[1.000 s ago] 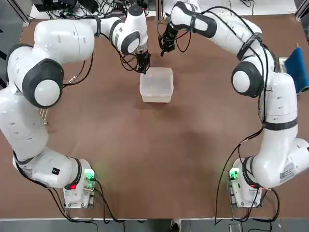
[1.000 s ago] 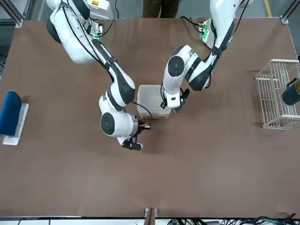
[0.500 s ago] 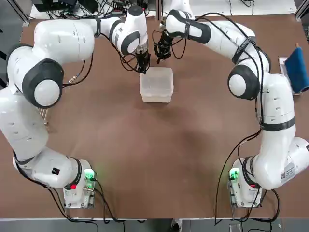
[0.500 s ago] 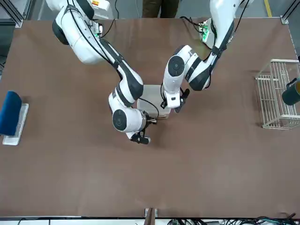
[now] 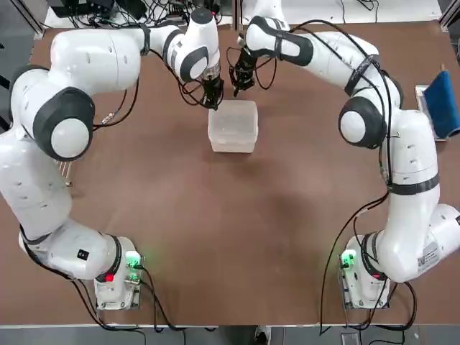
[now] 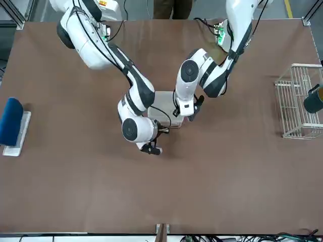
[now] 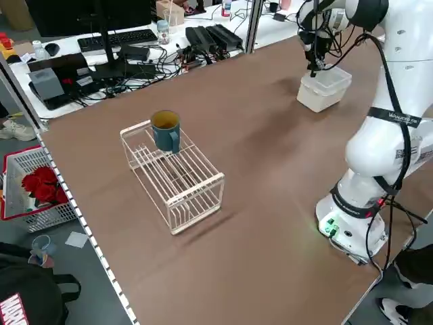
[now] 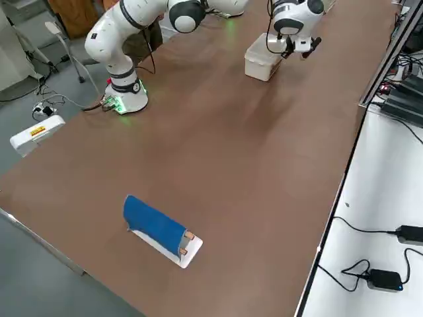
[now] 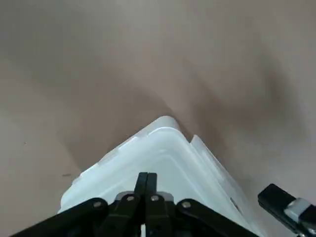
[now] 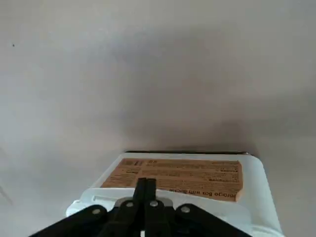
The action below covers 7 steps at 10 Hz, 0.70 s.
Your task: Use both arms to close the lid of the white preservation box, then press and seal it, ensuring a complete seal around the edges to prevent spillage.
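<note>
The white preservation box [image 5: 231,141] stands at the far middle of the table with the lid [image 5: 234,118] lying flat on it. My left gripper [image 5: 213,100] is shut, its tips pointing down onto the lid's far left corner [image 9: 168,153]. My right gripper [image 5: 238,80] is also shut on nothing and hangs just past the box's far edge, slightly below its top. In the right wrist view the box [image 10: 256,187] shows a brown label [image 10: 182,175] under the closed fingers. From the front, the box [image 6: 162,103] shows between the two wrists.
A white wire rack [image 6: 297,113] with a teal mug [image 6: 314,99] stands at my far left side. A blue roll on a white base [image 5: 440,106] lies near the right edge. Bare brown table lies between the box and the arm bases.
My right gripper has swung left, closer to the box's far edge, and has barely moved in the last half second. My left gripper stays on the lid's corner.
</note>
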Each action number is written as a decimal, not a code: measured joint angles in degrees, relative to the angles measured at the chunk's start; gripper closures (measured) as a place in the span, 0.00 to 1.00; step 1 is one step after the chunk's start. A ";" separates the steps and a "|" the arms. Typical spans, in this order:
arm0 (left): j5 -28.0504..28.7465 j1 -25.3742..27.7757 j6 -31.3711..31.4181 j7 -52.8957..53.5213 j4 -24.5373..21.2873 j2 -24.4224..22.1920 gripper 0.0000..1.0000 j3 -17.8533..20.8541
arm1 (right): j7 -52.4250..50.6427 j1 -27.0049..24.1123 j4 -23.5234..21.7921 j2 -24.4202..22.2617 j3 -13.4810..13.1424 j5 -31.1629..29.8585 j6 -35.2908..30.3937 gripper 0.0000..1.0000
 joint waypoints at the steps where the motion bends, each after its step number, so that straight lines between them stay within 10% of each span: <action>1: 0.00 0.00 0.00 0.00 0.00 0.00 0.99 0.00 | 0.38 0.34 0.00 0.00 0.01 -0.02 -0.01 0.99; 7: 0.00 0.00 0.00 0.00 -0.01 -0.01 0.99 0.00 | 1.56 0.82 -0.97 0.59 -0.06 -1.23 0.11 0.99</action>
